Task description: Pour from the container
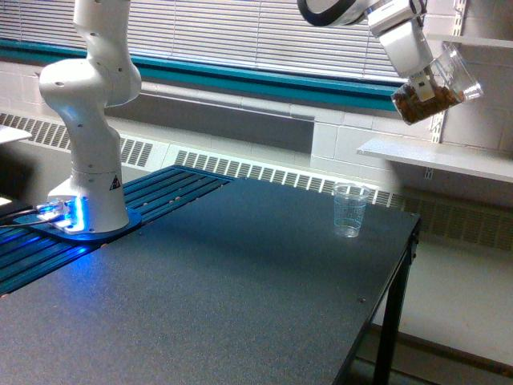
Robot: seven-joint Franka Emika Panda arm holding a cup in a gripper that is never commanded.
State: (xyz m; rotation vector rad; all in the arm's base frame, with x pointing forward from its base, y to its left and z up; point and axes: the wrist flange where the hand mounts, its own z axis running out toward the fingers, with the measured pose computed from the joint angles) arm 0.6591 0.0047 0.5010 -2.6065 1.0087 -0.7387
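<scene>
High at the exterior view's upper right, my gripper (433,80) is shut on the container (439,87), a small clear plastic cup. The cup is tilted steeply onto its side and holds brown granular material bunched at its lower left end. Well below it and somewhat to the left, a narrower clear cup with faint printed lines (349,210) stands upright on the dark table (224,281), near the far right edge. That standing cup looks empty. Nothing is seen falling between the two cups.
The arm's white base (90,184) stands on a blue-lit plate at the table's left. A white shelf (437,158) juts from the wall right behind and below the held cup. The table's right edge drops off just past the standing cup.
</scene>
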